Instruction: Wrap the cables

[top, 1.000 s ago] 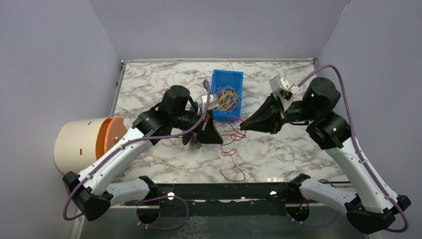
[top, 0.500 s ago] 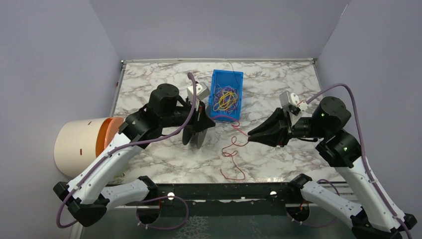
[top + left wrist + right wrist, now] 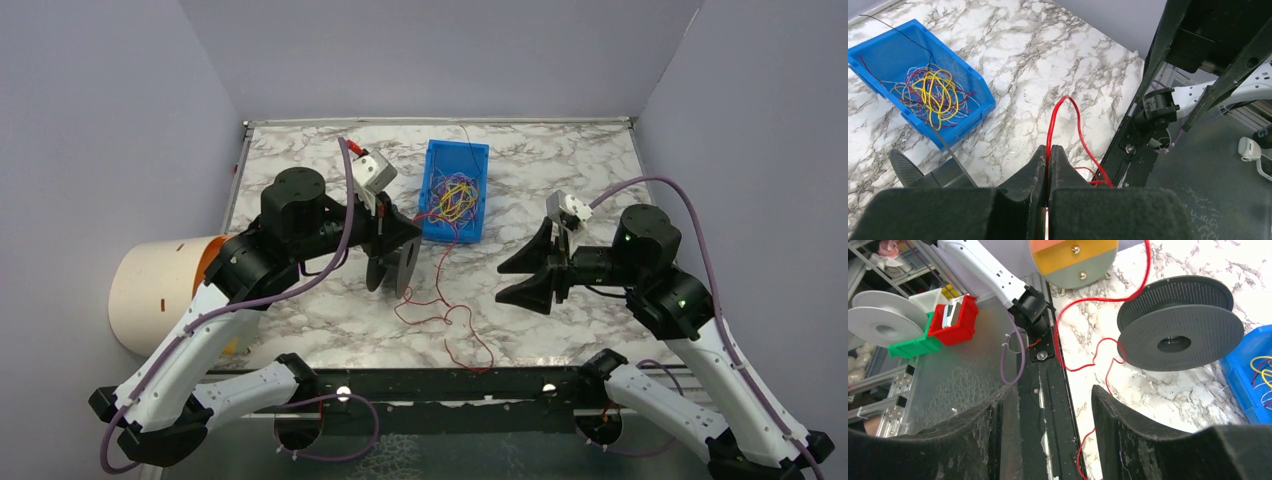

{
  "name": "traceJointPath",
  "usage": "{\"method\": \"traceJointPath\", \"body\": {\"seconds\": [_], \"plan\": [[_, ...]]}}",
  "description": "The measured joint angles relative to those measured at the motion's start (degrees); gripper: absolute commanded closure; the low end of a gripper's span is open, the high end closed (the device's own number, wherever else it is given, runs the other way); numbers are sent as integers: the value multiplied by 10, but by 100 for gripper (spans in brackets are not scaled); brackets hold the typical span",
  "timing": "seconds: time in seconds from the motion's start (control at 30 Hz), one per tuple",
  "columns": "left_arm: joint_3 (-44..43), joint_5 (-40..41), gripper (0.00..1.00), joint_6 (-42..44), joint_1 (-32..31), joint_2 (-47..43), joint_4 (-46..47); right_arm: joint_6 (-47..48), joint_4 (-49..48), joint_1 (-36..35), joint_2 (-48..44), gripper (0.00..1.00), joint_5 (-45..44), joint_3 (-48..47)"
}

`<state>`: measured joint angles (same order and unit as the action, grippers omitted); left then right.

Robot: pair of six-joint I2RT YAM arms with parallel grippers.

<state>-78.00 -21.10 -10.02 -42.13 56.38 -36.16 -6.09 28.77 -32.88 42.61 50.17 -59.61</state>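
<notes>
1. The left gripper point(image 3: 1048, 152) is pinching a red wire point(image 3: 1066, 102) between closed fingers. In the left wrist view the wire is arching up from the fingertips at the frame's centre and dropping back toward the lower middle.
2. In the top view the left gripper point(image 3: 412, 238) is hanging left of centre, just beside a black spool point(image 3: 392, 268) on the table point(image 3: 300, 170).
3. The red wire point(image 3: 455, 313) is trailing in loose loops over the marble toward the bottom centre.
4. The other cables point(image 3: 452, 198), yellow, purple and red, are lying tangled in a blue bin point(image 3: 478, 160) at upper centre.
5. The right gripper point(image 3: 512, 280) is hovering right of centre with its jaws spread wide, holding nothing.
6. In the right wrist view the right gripper point(image 3: 1050, 395) is facing the spool point(image 3: 1178, 325) at upper right. The red wire point(image 3: 1073, 370) is snaking through the middle of that frame.
</notes>
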Motion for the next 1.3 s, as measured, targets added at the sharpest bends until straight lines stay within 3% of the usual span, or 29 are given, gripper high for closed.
{"method": "traceJointPath", "body": {"seconds": [0.27,0.77,1.17,1.3], "plan": [[0,-16,100,-3,0,-11,3,-84,-71,0,2,37,-31,29],[54,-29,100,-68,0,-46,86,-344,-320,-10,72,37,-53,136],[85,-24,100,-130,0,-58,163,-390,-446,-125,130,37,-101,143],[92,-20,100,-143,0,-58,173,-389,-467,-155,144,44,-125,151]]}}
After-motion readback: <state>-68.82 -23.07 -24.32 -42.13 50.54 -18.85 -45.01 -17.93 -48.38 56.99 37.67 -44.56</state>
